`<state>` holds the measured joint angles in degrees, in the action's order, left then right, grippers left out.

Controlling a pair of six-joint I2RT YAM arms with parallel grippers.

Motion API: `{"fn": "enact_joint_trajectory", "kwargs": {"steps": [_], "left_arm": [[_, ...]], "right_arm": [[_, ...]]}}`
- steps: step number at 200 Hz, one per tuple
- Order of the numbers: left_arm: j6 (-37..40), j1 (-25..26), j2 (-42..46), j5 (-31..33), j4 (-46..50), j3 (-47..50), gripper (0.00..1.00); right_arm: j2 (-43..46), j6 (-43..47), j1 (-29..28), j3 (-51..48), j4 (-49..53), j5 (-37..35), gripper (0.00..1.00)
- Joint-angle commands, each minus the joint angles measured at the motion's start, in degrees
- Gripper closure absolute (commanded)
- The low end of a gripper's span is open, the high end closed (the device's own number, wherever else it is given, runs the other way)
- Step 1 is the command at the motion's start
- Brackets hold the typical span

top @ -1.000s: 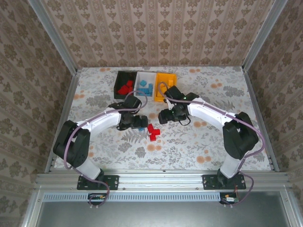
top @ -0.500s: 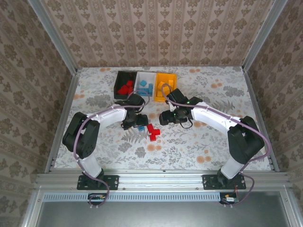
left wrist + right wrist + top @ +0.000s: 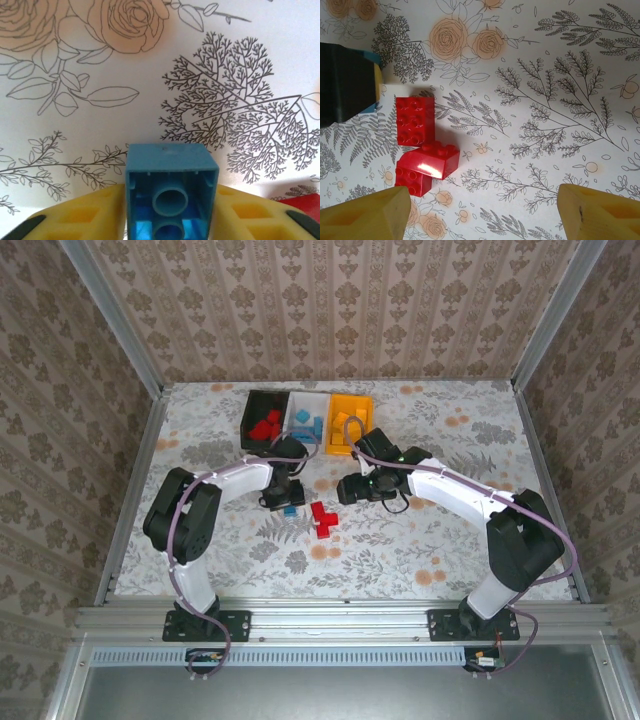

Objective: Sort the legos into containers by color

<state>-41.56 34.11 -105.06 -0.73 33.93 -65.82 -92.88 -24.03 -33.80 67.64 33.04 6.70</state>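
left pincer pinching a blue lego

the left gripper (image 3: 171,202) has its yellow fingers (image 3: 85,212) pressed against both sides of a blue lego (image 3: 171,167), with the flowered table (image 3: 150,75) beyond. the right gripper (image 3: 482,205) is spread wide with nothing between its fingers, above a cluster of red legos (image 3: 420,150). the black bin (image 3: 250,412), white bin (image 3: 303,400) and orange bin (image 3: 355,400) stand side by side at the far edge.

The blue brick (image 3: 171,190) is smooth, faintly glossy plastic, and the red bricks (image 3: 422,160) are glossy too, one showing a bright highlight. The flowered table cover (image 3: 225,50) looks matt and flat; the frame rail (image 3: 340,618) is dull metal.
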Motion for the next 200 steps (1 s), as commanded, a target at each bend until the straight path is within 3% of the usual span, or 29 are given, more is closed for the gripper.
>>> {"fn": "enact_joint_trajectory", "kwargs": {"steps": [1,29,72,97,135,200], "left_arm": [[0.69,0.15,-1.58,-2.39,-3.35,-0.98,0.62],[1.28,-0.18,-0.20,-2.85,-3.76,-0.94,0.71],[3.58,-3.07,3.51,-7.01,-4.90,-4.46,0.71],[6.04,-6.29,3.24,-11.09,-3.46,-11.44,0.70],[12.49,-9.56,-4.83,-11.48,4.75,-32.41,0.69],[20.37,-10.29,-34.46,-9.16,24.01,-79.50,0.67]], "right_arm": [[1.51,-0.54,-0.25,-1.10,-0.52,-0.43,0.22],[1.86,-0.58,-0.25,-1.35,-0.68,-0.67,0.22],[4.32,-0.71,-0.04,-3.18,-0.08,-1.30,0.22],[7.55,-1.38,0.65,-5.98,-0.14,-1.67,0.22],[12.45,-3.14,1.02,-10.68,-0.49,-1.17,0.21],[19.06,-7.36,0.47,-17.51,-3.67,2.00,0.22]]}}
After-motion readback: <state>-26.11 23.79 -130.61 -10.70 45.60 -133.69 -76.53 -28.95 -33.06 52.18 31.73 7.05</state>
